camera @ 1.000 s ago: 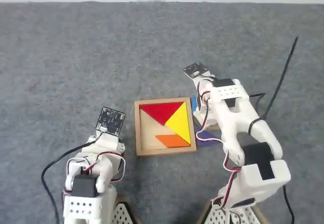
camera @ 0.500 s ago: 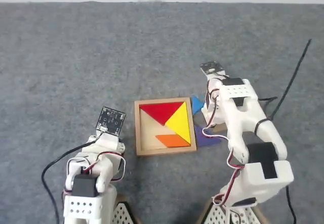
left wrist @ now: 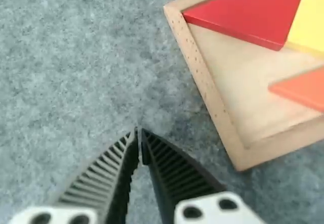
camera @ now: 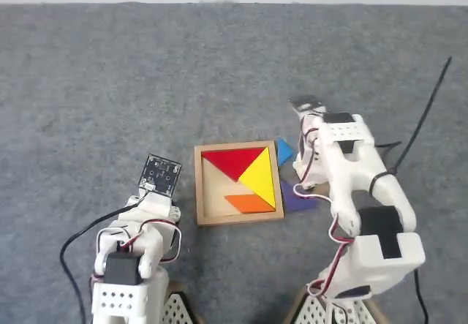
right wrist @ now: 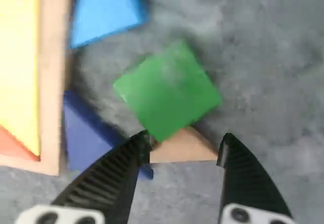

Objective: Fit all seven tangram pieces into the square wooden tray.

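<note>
Straddling a tan triangle (right wrist: pixel 182 152) right of the wooden tray (camera: pixel 198 185), the right gripper (right wrist: pixel 185 142) holds its jaws apart. The left gripper (left wrist: pixel 139 133) rests closed, near-left of the tray.

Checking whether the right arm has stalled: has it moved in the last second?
Yes. In the high view the right arm has shifted sideways, away from the wooden tray, uncovering the blue piece beside the tray's edge.

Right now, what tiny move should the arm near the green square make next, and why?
Probably lower and close on the tan triangle: the right arm's jaws stand open on either side of it, right beside the green square. It lies outside the wooden tray, which has bare floor left to fill.
</note>
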`<action>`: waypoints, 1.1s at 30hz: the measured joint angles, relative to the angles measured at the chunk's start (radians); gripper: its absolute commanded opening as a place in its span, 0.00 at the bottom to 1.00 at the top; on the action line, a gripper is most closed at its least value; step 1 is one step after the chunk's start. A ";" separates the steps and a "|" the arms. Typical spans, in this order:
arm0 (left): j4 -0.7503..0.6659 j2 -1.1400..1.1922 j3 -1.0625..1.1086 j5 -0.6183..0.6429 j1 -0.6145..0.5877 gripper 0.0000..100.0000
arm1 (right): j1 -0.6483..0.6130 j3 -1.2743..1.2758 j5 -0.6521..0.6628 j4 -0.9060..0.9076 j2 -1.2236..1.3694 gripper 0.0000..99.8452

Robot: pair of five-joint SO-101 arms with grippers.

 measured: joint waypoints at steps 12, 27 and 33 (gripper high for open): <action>0.000 0.000 0.000 0.000 0.000 0.01 | 0.097 -0.152 -0.752 0.167 0.002 0.23; 0.000 0.000 0.000 0.000 0.000 0.01 | -0.005 -0.189 -0.979 0.112 0.149 0.18; 0.000 0.000 0.000 0.000 0.000 0.01 | 0.031 -0.189 -0.980 0.087 0.150 0.17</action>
